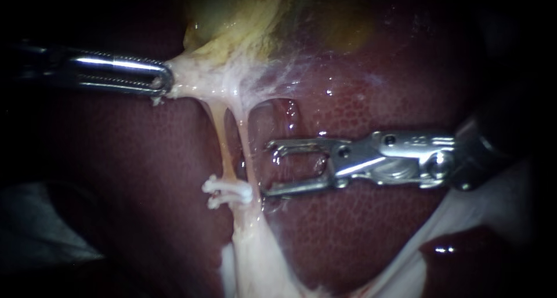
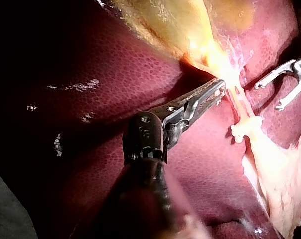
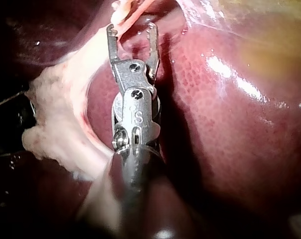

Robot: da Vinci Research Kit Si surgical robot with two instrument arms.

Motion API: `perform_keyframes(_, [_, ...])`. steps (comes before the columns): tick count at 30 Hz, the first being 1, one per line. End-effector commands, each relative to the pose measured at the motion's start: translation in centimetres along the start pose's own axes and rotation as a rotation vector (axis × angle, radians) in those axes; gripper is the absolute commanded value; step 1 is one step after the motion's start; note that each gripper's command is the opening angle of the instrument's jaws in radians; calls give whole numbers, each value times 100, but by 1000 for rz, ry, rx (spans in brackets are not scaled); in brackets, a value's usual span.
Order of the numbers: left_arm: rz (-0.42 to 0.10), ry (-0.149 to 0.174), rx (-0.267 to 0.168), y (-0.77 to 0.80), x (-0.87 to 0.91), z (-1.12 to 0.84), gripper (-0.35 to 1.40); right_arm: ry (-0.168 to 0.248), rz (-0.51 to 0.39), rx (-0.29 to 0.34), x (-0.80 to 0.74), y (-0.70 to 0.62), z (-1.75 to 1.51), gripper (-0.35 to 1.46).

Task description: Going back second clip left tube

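Endoscope view: liver [image 1: 360, 228] fills field, gallbladder [image 1: 232, 14] at far edge. My left instrument [image 1: 164, 80] grips white tissue [image 1: 191, 77] at gallbladder's near edge. My right instrument [image 1: 271, 166], jaws apart, lies just right of right tube [image 1: 246, 153]. On left tube [image 1: 219, 141], white clip [image 1: 226, 192] sits toward near end.

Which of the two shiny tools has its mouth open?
The right instrument, entering from the right: a gap shows between its jaws and nothing is held. The left instrument has its jaws clamped on pale tissue below the gallbladder.
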Motion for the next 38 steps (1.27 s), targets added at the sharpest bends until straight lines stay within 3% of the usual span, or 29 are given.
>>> perform_keyframes(1, [0, 1, 1, 0, 0, 0, -35, -15, -18, -3, 2, -2, -9, 50])
perform_keyframes(6, [0, 1, 1, 0, 0, 0, -35, -53, -77, -25, 10, -6, -53, 50])
perform_keyframes(13, [1, 2, 2, -2, -1, 4, -35, -68, -102, -28, 11, -4, -82, 50])
perform_keyframes(23, [17, 10, 7, -24, -22, 45, -35, -71, -110, -15, 9, -6, -83, 50])
perform_keyframes(27, [22, -1, 5, -32, -27, 61, -35, -71, -110, -14, 9, -6, -83, 50])
perform_keyframes(38, [20, -8, -2, -30, -23, 55, -35, -64, -110, 25, 12, -10, -75, 50])
